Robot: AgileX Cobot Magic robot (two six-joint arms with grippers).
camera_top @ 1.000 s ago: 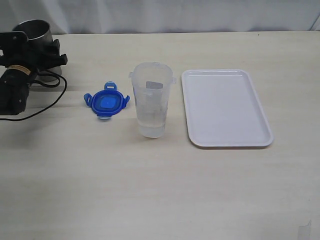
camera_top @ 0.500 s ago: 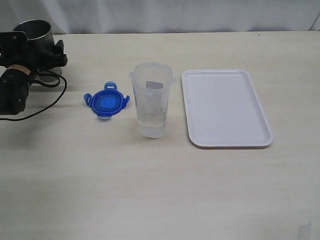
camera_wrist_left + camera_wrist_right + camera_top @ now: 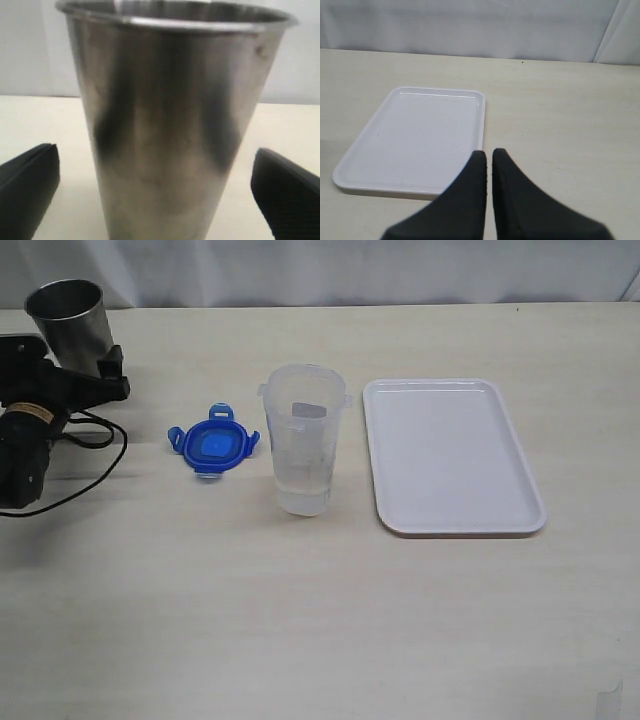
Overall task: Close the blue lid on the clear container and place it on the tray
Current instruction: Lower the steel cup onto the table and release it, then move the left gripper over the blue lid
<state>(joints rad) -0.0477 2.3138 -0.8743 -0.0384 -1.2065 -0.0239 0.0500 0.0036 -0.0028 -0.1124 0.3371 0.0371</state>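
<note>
**Lid off, container standing on the table beside the tray**

The tall translucent clear plastic container point(image 3: 303, 440) stands upright on the pale wooden table point(image 3: 300, 620), its mouth uncovered. It sits between the other two task pieces. The small blue plastic lid with snap tabs point(image 3: 213, 443) lies flat on the table to its left, near it but not touching. The flat white rectangular plastic tray point(image 3: 450, 455) lies just to its right, a narrow strip of table between them.

Over at the far left edge, the left gripper point(image 3: 70, 368) sits low at the shiny steel cup point(image 3: 68, 312). Its jaws are spread wide, with one black finger point(image 3: 27, 185) on each side of the cup. The wrist camera shows table between each finger and the metal, so nothing is gripped. A black cable point(image 3: 100, 445) loops across the table from that arm.

The right gripper point(image 3: 489, 156) is clenched, its two black fingers pressed nearly together with nothing between them. It points over the table toward the tray's near edge.
</note>
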